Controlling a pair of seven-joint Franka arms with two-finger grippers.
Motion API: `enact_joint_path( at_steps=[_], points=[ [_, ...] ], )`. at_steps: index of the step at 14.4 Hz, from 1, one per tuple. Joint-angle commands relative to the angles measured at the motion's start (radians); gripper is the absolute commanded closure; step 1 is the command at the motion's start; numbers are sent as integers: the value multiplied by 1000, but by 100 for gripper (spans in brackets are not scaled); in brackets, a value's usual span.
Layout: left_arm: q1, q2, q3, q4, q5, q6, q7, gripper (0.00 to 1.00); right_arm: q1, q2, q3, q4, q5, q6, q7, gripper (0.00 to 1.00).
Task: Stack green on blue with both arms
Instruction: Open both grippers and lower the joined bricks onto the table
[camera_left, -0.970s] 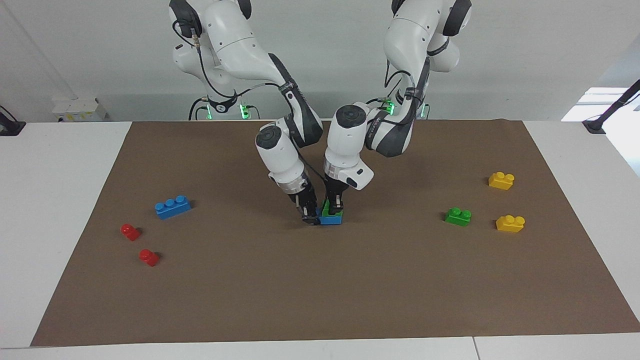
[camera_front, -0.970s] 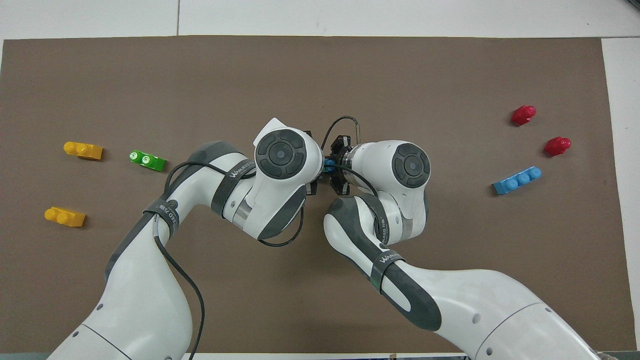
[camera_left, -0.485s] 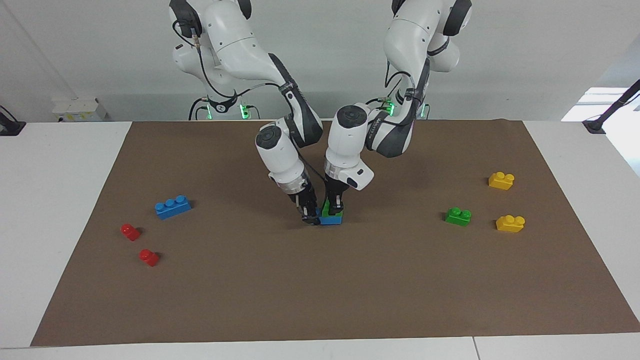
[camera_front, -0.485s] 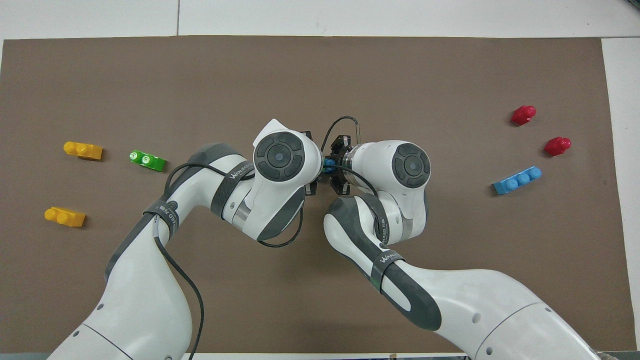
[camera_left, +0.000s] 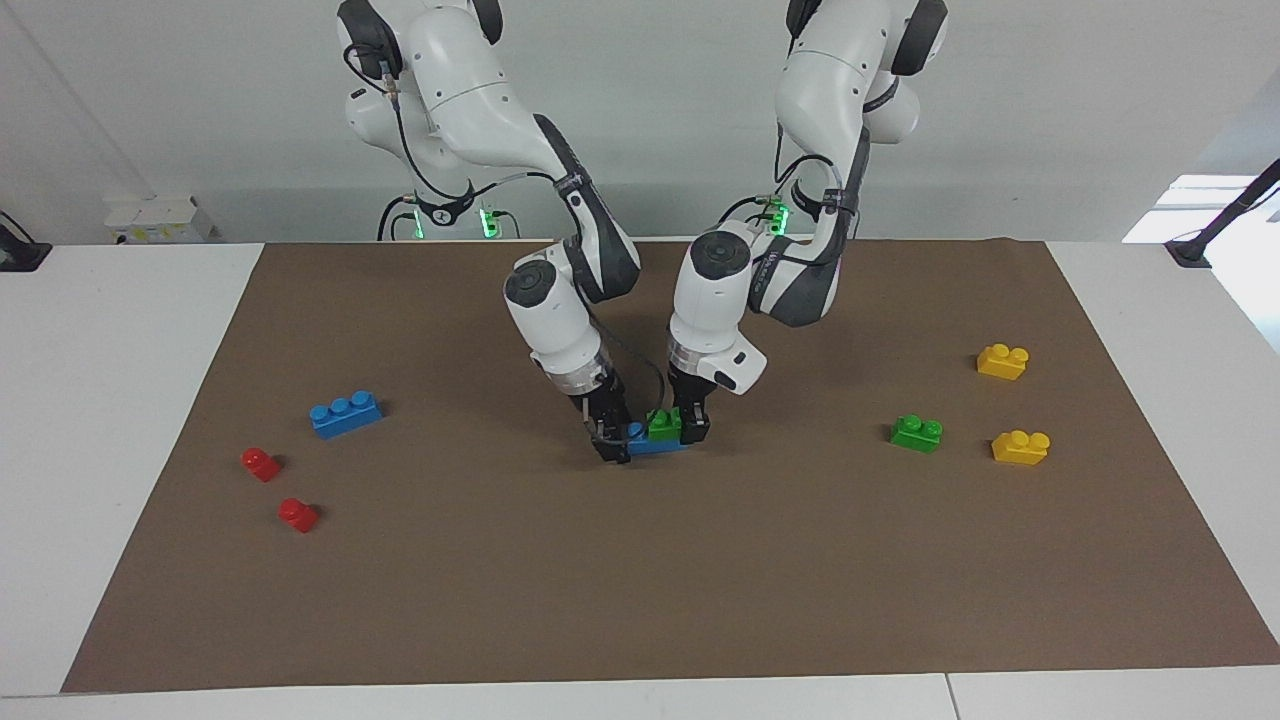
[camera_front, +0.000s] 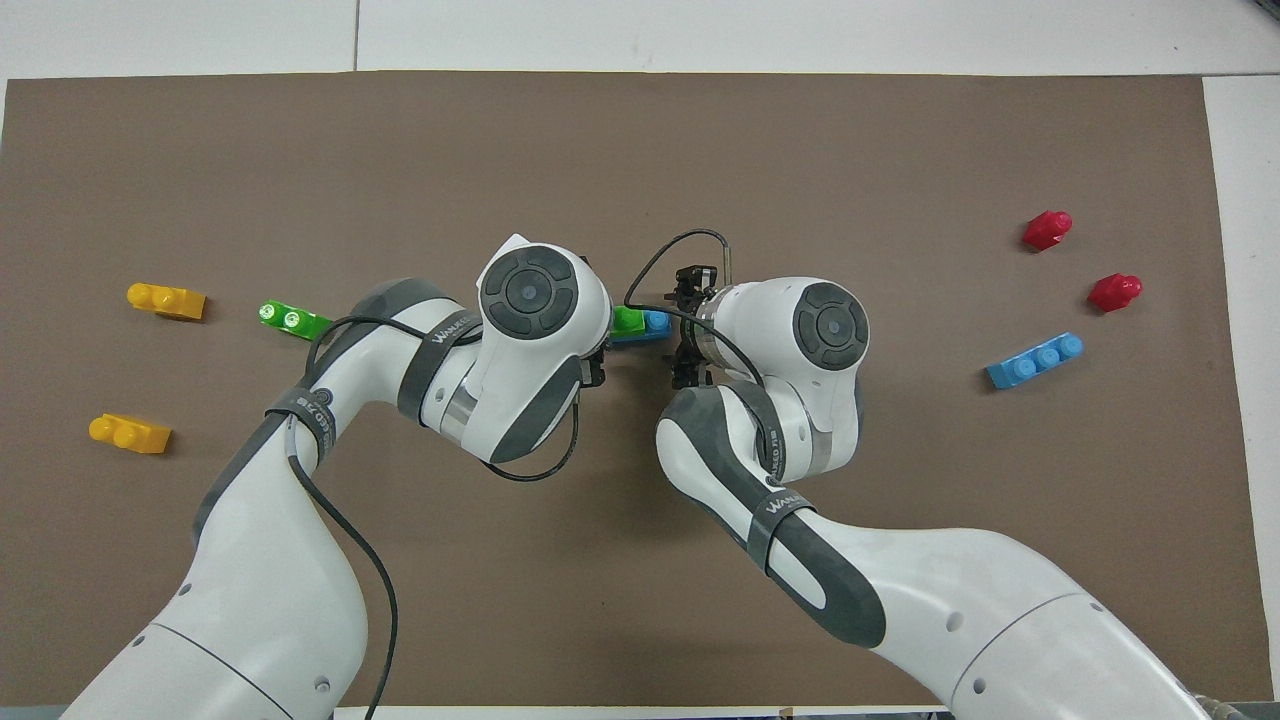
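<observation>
A green brick (camera_left: 662, 424) (camera_front: 627, 320) sits on a blue brick (camera_left: 650, 447) (camera_front: 655, 322) in the middle of the brown mat, and one blue stud shows beside it. My left gripper (camera_left: 692, 428) stands open at the stack's end toward the left arm, close to the green brick; its wrist hides it in the overhead view. At the blue brick's other end is my right gripper (camera_left: 610, 443) (camera_front: 683, 326), open and holding nothing.
A second green brick (camera_left: 916, 432) and two yellow bricks (camera_left: 1002, 360) (camera_left: 1020, 446) lie toward the left arm's end. A second blue brick (camera_left: 345, 413) and two red bricks (camera_left: 260, 463) (camera_left: 297, 514) lie toward the right arm's end.
Both grippers have opened and let go of the bricks. They have drawn apart sideways, so the green-on-blue stack now shows between them.
</observation>
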Motion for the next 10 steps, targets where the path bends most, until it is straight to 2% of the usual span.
enact_joint_path(
  at_steps=[1, 4, 7, 10],
  points=[
    [33, -58, -5, 10, 16, -41, 10, 0, -25, 6, 4, -5, 27, -19, -1, 8],
    [76, -130, -8, 33, 16, -153, 26, 0, -74, -11, 1, 41, 25, -110, -6, 5],
    [108, -233, -5, 29, 14, -253, 107, 0, -151, -57, -2, 82, 10, -206, -17, 3],
    [162, -320, -5, 21, 14, -383, 252, 0, -233, -119, -9, 93, 7, -260, -173, 2]
  ],
)
